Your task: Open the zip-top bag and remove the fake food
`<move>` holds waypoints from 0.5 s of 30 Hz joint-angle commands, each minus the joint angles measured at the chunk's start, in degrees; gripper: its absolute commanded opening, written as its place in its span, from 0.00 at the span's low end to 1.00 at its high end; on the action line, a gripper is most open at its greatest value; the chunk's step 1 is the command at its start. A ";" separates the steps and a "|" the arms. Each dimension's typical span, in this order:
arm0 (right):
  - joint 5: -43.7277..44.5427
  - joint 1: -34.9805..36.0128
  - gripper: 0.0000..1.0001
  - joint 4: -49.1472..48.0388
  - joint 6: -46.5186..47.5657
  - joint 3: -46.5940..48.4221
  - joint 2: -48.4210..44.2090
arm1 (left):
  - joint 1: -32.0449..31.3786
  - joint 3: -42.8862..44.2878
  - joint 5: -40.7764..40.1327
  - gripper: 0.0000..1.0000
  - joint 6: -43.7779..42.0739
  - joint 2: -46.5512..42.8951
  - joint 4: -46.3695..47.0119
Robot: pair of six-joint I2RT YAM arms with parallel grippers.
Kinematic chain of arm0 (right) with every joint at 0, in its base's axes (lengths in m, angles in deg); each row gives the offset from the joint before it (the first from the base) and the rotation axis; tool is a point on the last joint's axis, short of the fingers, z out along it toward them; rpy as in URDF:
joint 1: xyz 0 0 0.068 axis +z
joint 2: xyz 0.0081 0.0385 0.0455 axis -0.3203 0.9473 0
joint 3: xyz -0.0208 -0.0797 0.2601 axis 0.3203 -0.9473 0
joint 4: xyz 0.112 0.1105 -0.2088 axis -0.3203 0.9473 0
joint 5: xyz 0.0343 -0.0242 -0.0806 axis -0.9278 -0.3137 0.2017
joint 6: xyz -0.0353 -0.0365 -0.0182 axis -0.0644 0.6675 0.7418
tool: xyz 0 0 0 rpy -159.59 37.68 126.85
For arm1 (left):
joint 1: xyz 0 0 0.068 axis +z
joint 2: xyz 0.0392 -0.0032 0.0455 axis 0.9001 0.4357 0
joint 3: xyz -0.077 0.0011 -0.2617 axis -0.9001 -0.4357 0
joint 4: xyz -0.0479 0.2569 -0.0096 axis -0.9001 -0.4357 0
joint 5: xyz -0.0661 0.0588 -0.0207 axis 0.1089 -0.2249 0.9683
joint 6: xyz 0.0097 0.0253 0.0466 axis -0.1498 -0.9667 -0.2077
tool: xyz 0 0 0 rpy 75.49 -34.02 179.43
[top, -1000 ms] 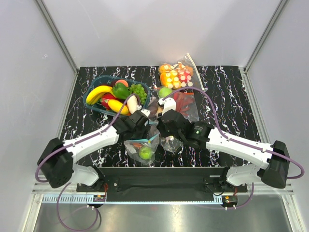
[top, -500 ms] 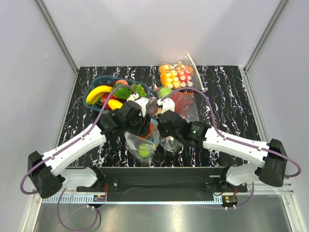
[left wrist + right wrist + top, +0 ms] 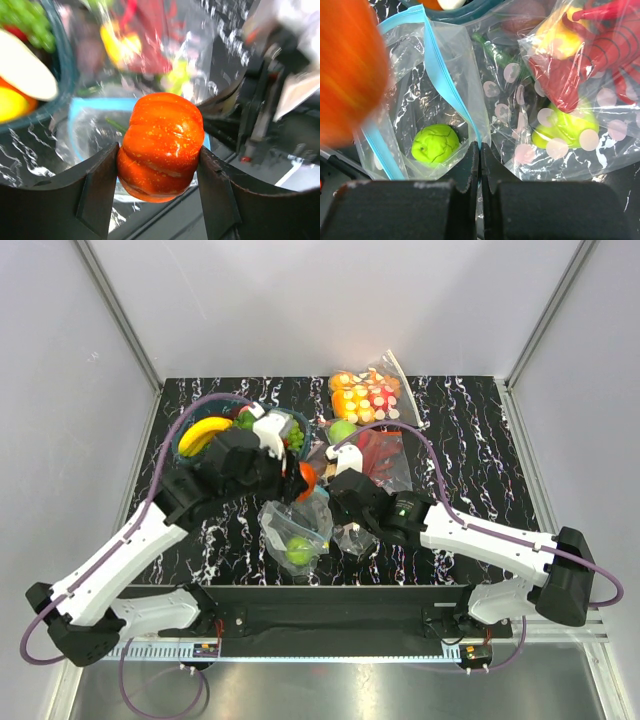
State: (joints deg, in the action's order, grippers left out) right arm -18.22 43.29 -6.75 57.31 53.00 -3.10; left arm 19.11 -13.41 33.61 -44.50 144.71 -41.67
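The left gripper (image 3: 159,165) has risen from the zip-top bag (image 3: 405,100), a ribbed orange fruit (image 3: 306,480) clamped between its fingers. Nearest, a green fruit (image 3: 435,144) lies inside the bag. The right gripper (image 3: 479,150) pinches the bag's rim, and the teal basket (image 3: 67,75) sits beyond.

Top external view: no lettering, number or sign is found.
Left wrist view: nothing legible is seen.
Right wrist view: no label or brand is made out.
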 commanded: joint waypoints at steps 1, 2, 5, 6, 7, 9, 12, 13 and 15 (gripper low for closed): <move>2.50 -0.10 0.04 -0.03 -0.57 0.83 -0.92 | 4.09 5.62 0.43 0.40 -2.17 -1.57 0.61; 2.68 -0.10 0.04 0.14 -0.57 0.74 -1.01 | 5.23 6.41 0.43 0.40 -2.44 -1.75 0.52; 2.77 -0.01 0.04 0.32 -0.39 0.74 -1.27 | 10.94 8.44 -1.75 0.42 -3.40 -2.01 1.40; 2.68 -0.01 0.04 0.32 -0.48 0.74 -1.45 | 14.00 8.44 -2.99 0.42 -3.93 -1.75 1.58; 2.68 -0.10 0.04 0.32 -0.39 0.74 -1.45 | 15.60 8.09 -4.57 0.43 -4.19 -1.49 1.58; 2.50 -0.10 0.04 0.06 -0.39 0.74 -1.54 | 21.46 6.86 -8.09 0.44 -4.11 -0.08 2.28; 2.50 -0.10 0.04 -0.03 -0.13 0.74 -1.80 | 29.29 3.17 -7.22 0.45 -2.88 1.59 5.26; 2.42 -0.10 0.04 0.06 -0.04 0.66 -1.80 | 30.63 2.29 -7.65 0.45 -2.62 1.94 7.70; 2.42 -0.10 0.04 -0.03 0.05 0.39 -2.15 | 34.22 -0.34 -8.62 0.45 -1.57 2.99 10.00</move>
State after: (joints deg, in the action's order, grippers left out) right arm -17.66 43.29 -6.18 57.35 53.00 -3.26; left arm 49.17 -11.00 27.60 -46.88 146.17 -37.48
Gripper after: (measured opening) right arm 0.040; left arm 0.613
